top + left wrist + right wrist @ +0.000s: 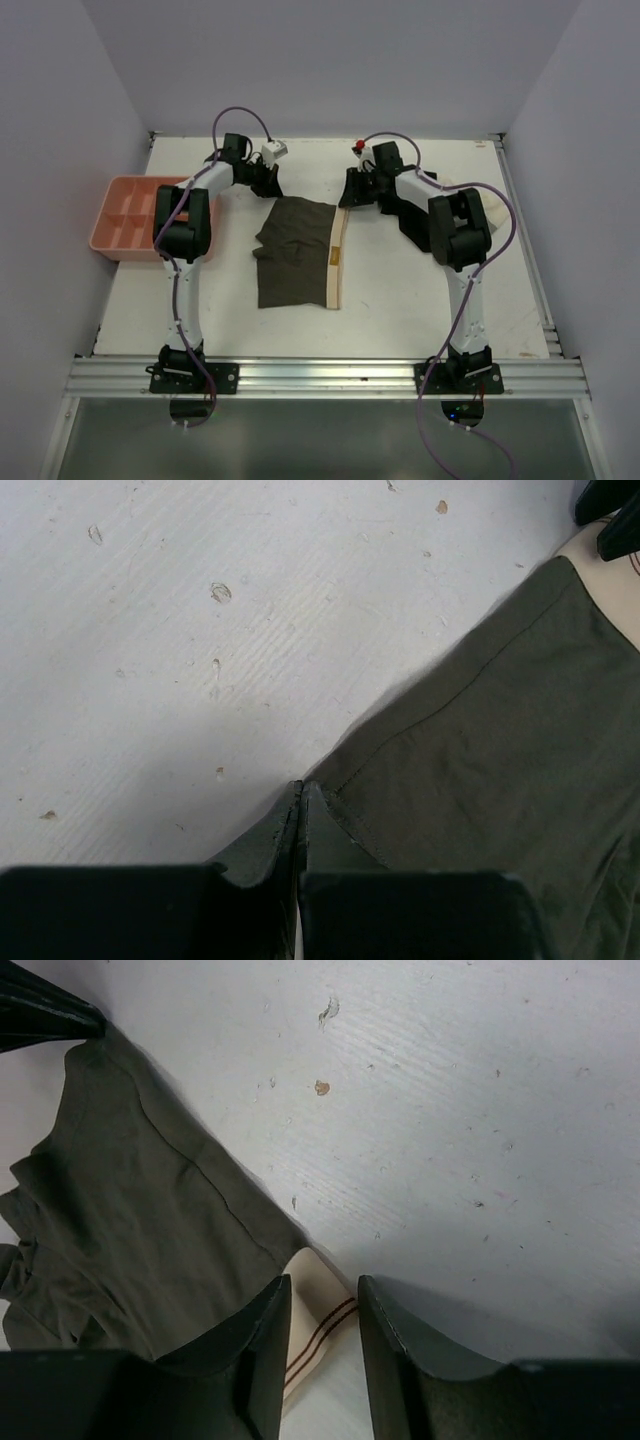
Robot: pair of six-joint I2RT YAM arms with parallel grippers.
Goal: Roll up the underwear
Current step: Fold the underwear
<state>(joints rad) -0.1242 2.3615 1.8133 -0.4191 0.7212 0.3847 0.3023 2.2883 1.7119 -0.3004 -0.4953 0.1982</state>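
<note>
Top external view: pink divided tray (100, 215) sits left of the underwear (290, 255).

Two arms: one left arm (183, 225), one right arm (458, 230). Two grippers, the left gripper (300, 790) and the right gripper (322, 1285), each with two fingers (265, 1330). One underwear (295, 255), one black garment (408, 222), one pink tray (110, 240), one tabletop (400, 300).
</note>
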